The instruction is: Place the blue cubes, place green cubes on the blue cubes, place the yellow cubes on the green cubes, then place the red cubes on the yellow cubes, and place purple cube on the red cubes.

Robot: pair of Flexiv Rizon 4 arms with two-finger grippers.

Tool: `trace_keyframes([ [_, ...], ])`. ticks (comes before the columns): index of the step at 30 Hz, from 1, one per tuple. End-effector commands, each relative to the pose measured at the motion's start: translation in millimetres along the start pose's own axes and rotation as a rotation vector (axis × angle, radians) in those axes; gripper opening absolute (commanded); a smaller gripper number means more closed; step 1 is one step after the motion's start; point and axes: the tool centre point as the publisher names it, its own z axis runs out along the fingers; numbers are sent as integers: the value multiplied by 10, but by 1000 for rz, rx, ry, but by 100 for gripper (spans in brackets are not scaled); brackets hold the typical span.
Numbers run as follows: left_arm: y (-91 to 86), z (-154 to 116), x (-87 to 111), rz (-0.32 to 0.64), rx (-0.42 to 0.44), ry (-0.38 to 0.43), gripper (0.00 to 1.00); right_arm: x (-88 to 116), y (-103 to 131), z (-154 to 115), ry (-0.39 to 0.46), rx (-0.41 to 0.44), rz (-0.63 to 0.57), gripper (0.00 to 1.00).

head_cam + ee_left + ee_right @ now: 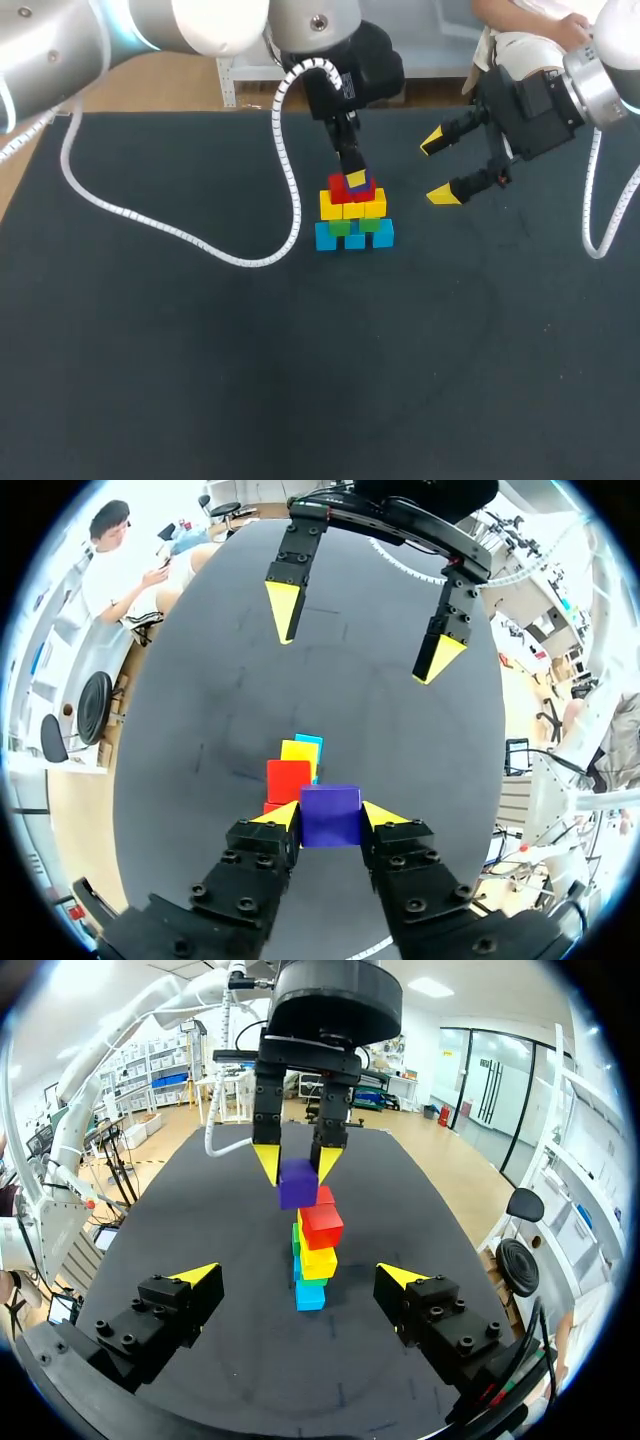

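- The dark worktop (pixel 150 400) carries one stack of cubes (pixel 354 215) a little past its middle.
- Our left arm (pixel 200 25) comes in from the far left corner, and its white coiled cable (pixel 180 232) loops across the worktop.
- Our right arm (pixel 610 80) hangs at the far right, well clear of the stack.
- Our right pincer (pixel 438 168) is released, with its yellow-tipped fingers spread wide and nothing between them.
- Our left pincer (pixel 330 815) sits at the top of the stack, clenched on the purple cube (pixel 330 816) from two sides.
- In the stack, the blue cubes (pixel 355 239) form the bottom row, the green cubes (pixel 340 227) sit on them, the yellow cubes (pixel 333 206) come next and the red cubes (pixel 339 186) are above those.
- The purple cube is right over the red cubes. We cannot tell whether it rests on them.
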Motion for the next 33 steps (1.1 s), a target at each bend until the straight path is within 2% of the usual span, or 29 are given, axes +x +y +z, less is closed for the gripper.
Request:
trace_keyframes([
  [1,37,5,2,-1,9,1,0,1,7,-2,-1,2,0,100],
  [14,49,11,16,-7,9,1,0,1,7,-2,-1,2,0,100],
  [33,165,19,8,0,6,6,0,1,7,-2,-1,2,0,100],
])
